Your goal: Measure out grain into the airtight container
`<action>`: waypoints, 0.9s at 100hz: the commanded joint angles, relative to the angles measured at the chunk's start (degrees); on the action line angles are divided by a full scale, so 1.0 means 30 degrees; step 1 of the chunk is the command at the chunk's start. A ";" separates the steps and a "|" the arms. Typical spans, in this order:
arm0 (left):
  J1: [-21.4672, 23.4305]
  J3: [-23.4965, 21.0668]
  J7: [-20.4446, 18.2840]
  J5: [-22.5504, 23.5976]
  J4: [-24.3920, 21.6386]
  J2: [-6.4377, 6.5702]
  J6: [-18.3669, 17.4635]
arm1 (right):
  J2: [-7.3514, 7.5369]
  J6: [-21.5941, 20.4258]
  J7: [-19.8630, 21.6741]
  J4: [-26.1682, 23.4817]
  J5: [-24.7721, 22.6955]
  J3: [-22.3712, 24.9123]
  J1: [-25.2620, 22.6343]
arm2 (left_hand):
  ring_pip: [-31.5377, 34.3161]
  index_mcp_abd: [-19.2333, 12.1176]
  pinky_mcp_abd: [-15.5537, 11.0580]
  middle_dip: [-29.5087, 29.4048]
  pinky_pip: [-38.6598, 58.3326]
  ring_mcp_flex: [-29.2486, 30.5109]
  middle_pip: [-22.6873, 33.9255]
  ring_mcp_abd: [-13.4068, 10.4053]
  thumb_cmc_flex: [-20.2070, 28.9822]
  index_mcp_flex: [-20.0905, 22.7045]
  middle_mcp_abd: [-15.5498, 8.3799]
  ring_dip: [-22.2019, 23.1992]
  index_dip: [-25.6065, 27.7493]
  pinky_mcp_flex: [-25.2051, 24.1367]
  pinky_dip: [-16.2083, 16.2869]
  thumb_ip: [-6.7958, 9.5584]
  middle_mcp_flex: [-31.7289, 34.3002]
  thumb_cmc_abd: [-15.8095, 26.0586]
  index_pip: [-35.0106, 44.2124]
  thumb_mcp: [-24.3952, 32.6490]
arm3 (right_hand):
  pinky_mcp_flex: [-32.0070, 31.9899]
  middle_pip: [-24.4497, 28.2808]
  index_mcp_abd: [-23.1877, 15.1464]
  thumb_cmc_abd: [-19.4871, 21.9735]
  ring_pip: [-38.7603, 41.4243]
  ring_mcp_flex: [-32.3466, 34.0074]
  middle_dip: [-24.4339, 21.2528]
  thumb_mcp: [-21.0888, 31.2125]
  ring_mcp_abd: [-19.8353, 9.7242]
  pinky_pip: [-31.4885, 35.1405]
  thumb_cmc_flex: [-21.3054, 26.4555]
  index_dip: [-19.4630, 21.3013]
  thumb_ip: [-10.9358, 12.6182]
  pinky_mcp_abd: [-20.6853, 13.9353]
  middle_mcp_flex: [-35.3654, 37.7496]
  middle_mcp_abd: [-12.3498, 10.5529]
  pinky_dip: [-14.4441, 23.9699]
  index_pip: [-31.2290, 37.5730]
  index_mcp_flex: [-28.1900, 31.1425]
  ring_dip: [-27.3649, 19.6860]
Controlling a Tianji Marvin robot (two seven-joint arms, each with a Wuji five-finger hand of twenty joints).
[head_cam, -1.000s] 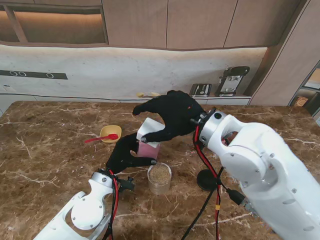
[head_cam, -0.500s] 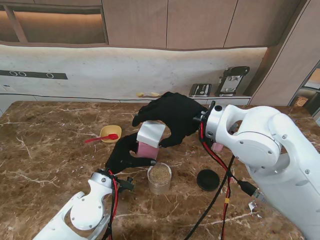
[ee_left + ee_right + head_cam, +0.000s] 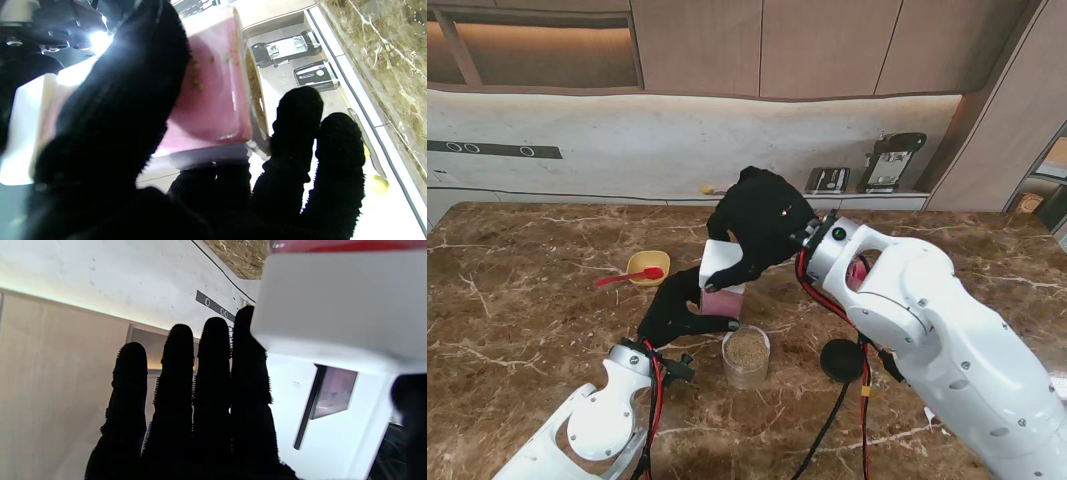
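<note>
Stand camera looked down over the surface (image 3: 517, 320); both wrist cameras, close along fingers, shared the pink container (image 3: 724, 298).

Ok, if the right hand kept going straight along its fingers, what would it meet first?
Probably nothing on the table. The right hand rests on the white lid of the pink container, and in the wrist view its fingers point over the lid toward the back wall. Depth is unclear.

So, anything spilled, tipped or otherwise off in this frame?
No spill shows on the marble. The pink container sits upright in the left hand, with the right hand on its white lid. The black jar cap lies off beside the open grain jar.
</note>
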 commanded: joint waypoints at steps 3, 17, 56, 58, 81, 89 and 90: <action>0.0058 0.0127 0.0006 0.0012 0.0070 -0.0022 -0.0008 | -0.0143 0.0895 0.1276 -0.0262 0.0383 -0.0093 -0.0437 | 0.0523 -0.5106 -0.0302 0.1357 0.0635 0.0340 0.4930 -0.1119 0.3277 0.6746 -0.2599 0.0031 0.1605 -0.0215 0.0462 0.1914 0.3530 0.9721 1.1723 0.8313 | 0.0309 -0.0301 -0.0912 0.2677 -0.0051 0.0809 -0.0588 0.0830 0.0611 0.1103 -0.2778 -0.1509 0.2114 0.0223 0.0224 0.0136 -0.0753 -0.0208 -0.0095 0.0038; 0.0101 0.0077 0.0064 0.0037 0.0053 -0.0029 -0.0030 | -0.0253 0.1872 0.1008 -0.0635 0.0943 0.0347 -0.0946 | 0.0541 -0.5128 -0.0299 0.1363 0.0628 0.0368 0.4927 -0.1110 0.3287 0.6764 -0.2621 0.0032 0.1600 -0.0224 0.0461 0.1905 0.3519 0.9727 1.1725 0.8312 | -0.0385 -0.1521 -0.0983 0.4532 -0.0862 -0.0018 -0.1446 0.0341 0.0946 0.0776 -0.3601 -0.3343 0.2349 0.0353 -0.1901 0.0479 -0.1440 -0.3652 -0.4668 -0.0342; 0.0101 0.0009 -0.0006 0.0070 0.0010 -0.0001 -0.0025 | 0.1118 -0.0103 0.9017 -0.1850 0.8815 0.2764 0.0263 | 0.0563 -0.5133 -0.0254 0.1354 0.0632 0.0398 0.4935 -0.1104 0.3264 0.6776 -0.2628 0.0024 0.1599 -0.0190 0.0468 0.1929 0.3556 0.9736 1.1732 0.8318 | -0.5086 -0.3908 -0.1489 -0.4543 -0.4552 -0.7253 -0.3106 1.0907 0.0138 -0.4974 0.9455 -0.2297 0.1756 0.0308 -1.1077 0.0498 -0.0476 -0.8353 -1.1734 -0.2143; 0.0097 0.0006 -0.0019 0.0072 0.0012 0.0003 -0.0026 | 0.1140 -0.0136 0.9129 -0.1828 0.8828 0.2718 0.0316 | 0.0568 -0.5147 -0.0254 0.1356 0.0632 0.0413 0.4940 -0.1124 0.3263 0.6778 -0.2634 0.0024 0.1600 -0.0190 0.0468 0.1930 0.3563 0.9740 1.1733 0.8318 | -0.5174 -0.3873 -0.1657 -0.4898 -0.4544 -0.7275 -0.3066 1.1560 0.0109 -0.5079 0.9729 -0.2025 0.1733 0.0284 -1.1080 0.0485 -0.0415 -0.8180 -1.1614 -0.2145; 0.0078 -0.0064 -0.0124 0.0079 0.0014 0.0034 -0.0040 | 0.1322 -0.0326 0.9973 -0.1470 0.8787 0.1895 0.0944 | 0.0557 -0.5193 -0.0274 0.1361 0.0629 0.0410 0.4937 -0.1169 0.3253 0.6727 -0.2680 0.0017 0.1610 -0.0194 0.0469 0.1921 0.3542 0.9738 1.1730 0.8314 | -0.5090 -0.3500 -0.2773 -0.6005 -0.4310 -0.6971 -0.2638 1.3415 -0.0134 -0.5248 1.2933 -0.0534 0.1155 0.0116 -1.0736 0.0164 -0.0207 -0.7248 -1.0713 -0.2066; 0.0076 -0.0083 -0.0118 0.0104 0.0010 0.0035 -0.0036 | 0.1308 -0.0467 0.9889 -0.1326 0.8493 0.1627 0.1053 | 0.0557 -0.5191 -0.0284 0.1364 0.0629 0.0415 0.4935 -0.1185 0.3249 0.6718 -0.2692 0.0017 0.1616 -0.0193 0.0468 0.1919 0.3533 0.9738 1.1736 0.8312 | -0.4915 -0.3359 -0.3082 -0.5990 -0.4135 -0.6725 -0.2472 1.1882 -0.0216 -0.5129 1.1579 0.0071 0.0855 0.0049 -1.0302 -0.0009 -0.0154 -0.6677 -1.0065 -0.1962; 0.0075 -0.0084 -0.0116 0.0106 0.0010 0.0035 -0.0036 | 0.1304 -0.0471 0.9876 -0.1314 0.8456 0.1599 0.1058 | 0.0557 -0.5191 -0.0284 0.1364 0.0629 0.0415 0.4937 -0.1183 0.3250 0.6717 -0.2696 0.0017 0.1617 -0.0193 0.0468 0.1919 0.3539 0.9739 1.1736 0.8313 | -0.4905 -0.3344 -0.3111 -0.5824 -0.4093 -0.6683 -0.2435 1.1563 -0.0239 -0.5106 1.1507 0.0204 0.0844 0.0051 -1.0235 -0.0022 -0.0143 -0.6568 -0.9988 -0.1925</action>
